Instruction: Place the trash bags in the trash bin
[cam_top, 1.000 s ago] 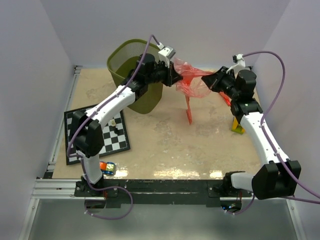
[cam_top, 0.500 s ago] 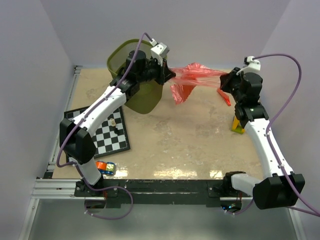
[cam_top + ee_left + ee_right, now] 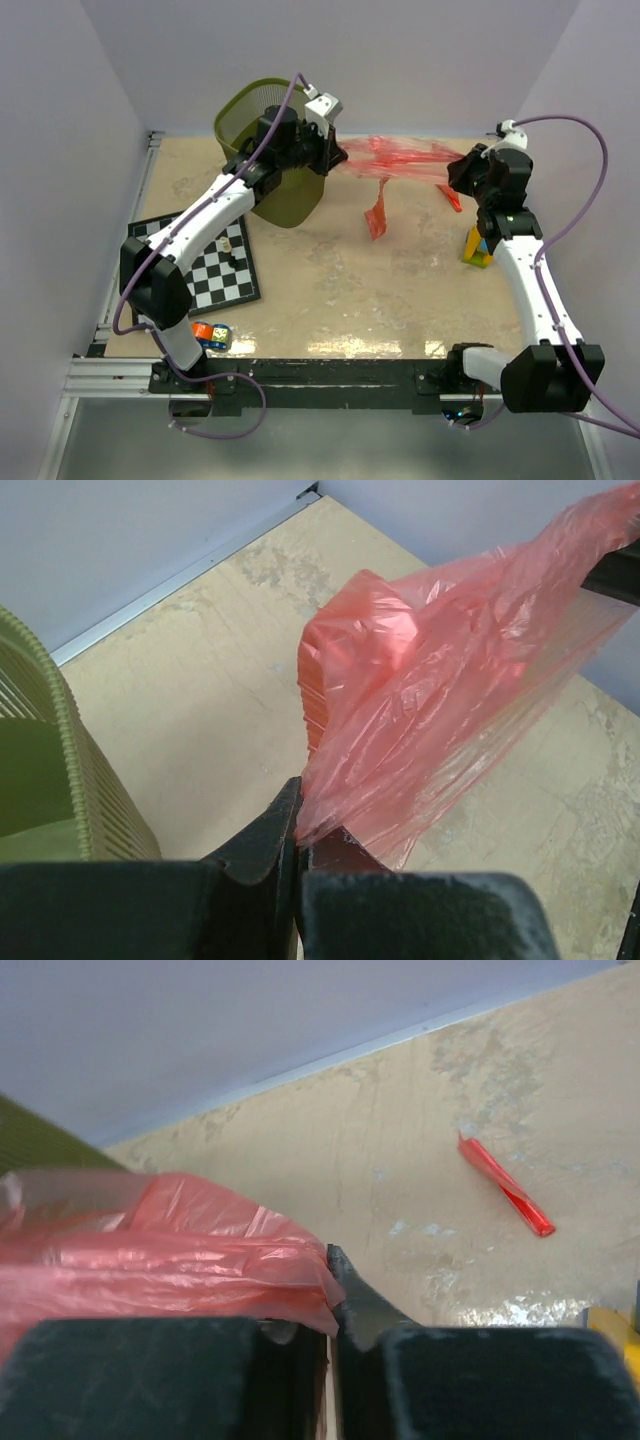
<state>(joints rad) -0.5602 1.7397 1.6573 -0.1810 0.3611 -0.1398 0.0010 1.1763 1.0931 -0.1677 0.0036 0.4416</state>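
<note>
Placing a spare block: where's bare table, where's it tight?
Bare: middle of the table, between chessboard and right arm, nearer than the trash bag. Also left of the trash bin, beyond the chessboard. Tight: far side, where left gripper and right gripper hold the bag stretched; red strip and yellow block by the right arm.

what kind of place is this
Probably a robot test bench: left arm and right arm bolted to a table, plain walls boxing it in, a mesh bin and checkerboard as props.
</note>
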